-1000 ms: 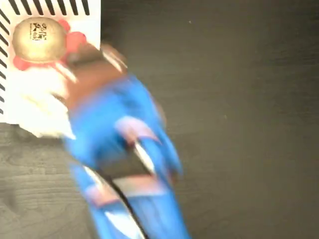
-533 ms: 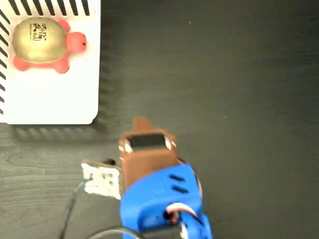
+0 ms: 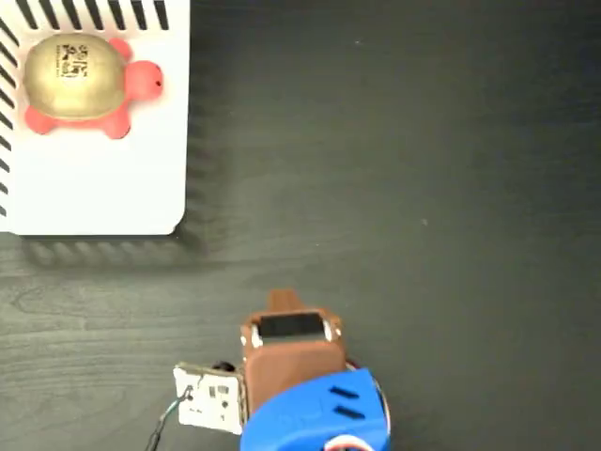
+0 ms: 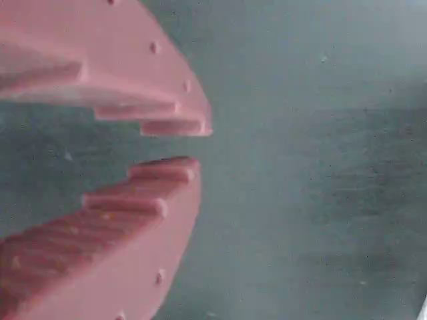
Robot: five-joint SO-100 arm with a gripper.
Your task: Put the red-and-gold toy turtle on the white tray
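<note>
The red-and-gold toy turtle [image 3: 83, 83] sits on the white tray [image 3: 103, 188] at the upper left of the fixed view, its gold shell up with a small black printed code on top and its coral head pointing right, toward the tray's right edge. Black slot-like stripes run along the tray's top and left edges. The tray lies on a dark wood-grain table [image 3: 423, 188]. The arm [image 3: 315, 413], blue with a brown end section, stands at the bottom centre of the fixed view, well apart from the tray, with a small white circuit board [image 3: 211, 399] at its left side. In the wrist view the gripper [image 4: 177, 147] shows two pinkish stepped fingers [image 4: 133, 213] with only a narrow gap between their tips; the jaws are nearly closed and hold nothing, with bare table behind them.
</note>
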